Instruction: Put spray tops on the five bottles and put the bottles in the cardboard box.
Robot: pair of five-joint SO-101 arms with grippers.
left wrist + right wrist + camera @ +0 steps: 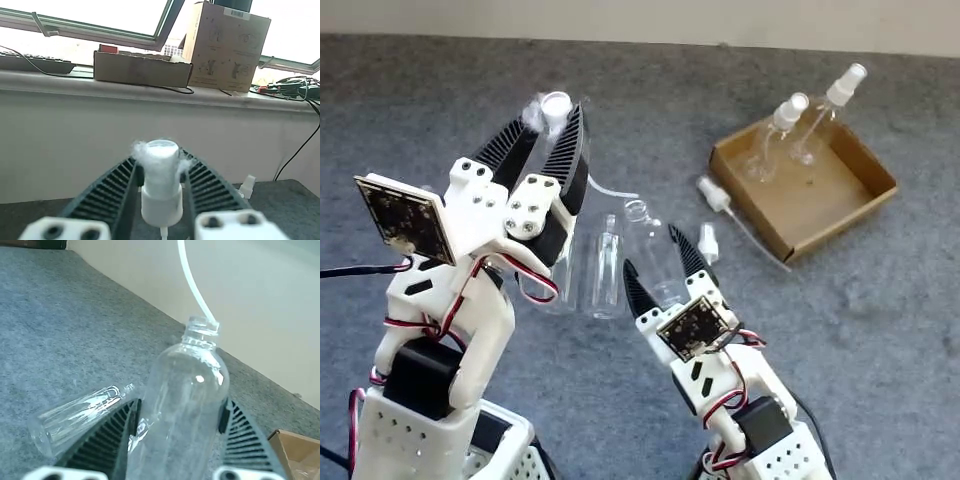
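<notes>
Step in hand: the robot is fitting a spray top (557, 103) to bottle 3 of 5, judging from the 2 capped bottles (775, 140) that are already standing in the cardboard box (872, 158) at far right.
Left gripper (550, 122): it is clamping the spray top by its collar, raised at far left.
Right gripper (652, 250): it is gripping a clear bottle (645, 225) near the centre, mouth tilting up.
Dip tube (191, 285): its tip is sitting just outside the bottle's mouth.
Waiting: 2 bare bottles are lying just left of the held bottle, and 2 loose tops (713, 194) are lying between it and the box.
Next move: it is probably calling for the top to be lowered along the line of the neck, feeding the tube in without kinking it, while the right arm is steadying the bottle.
</notes>
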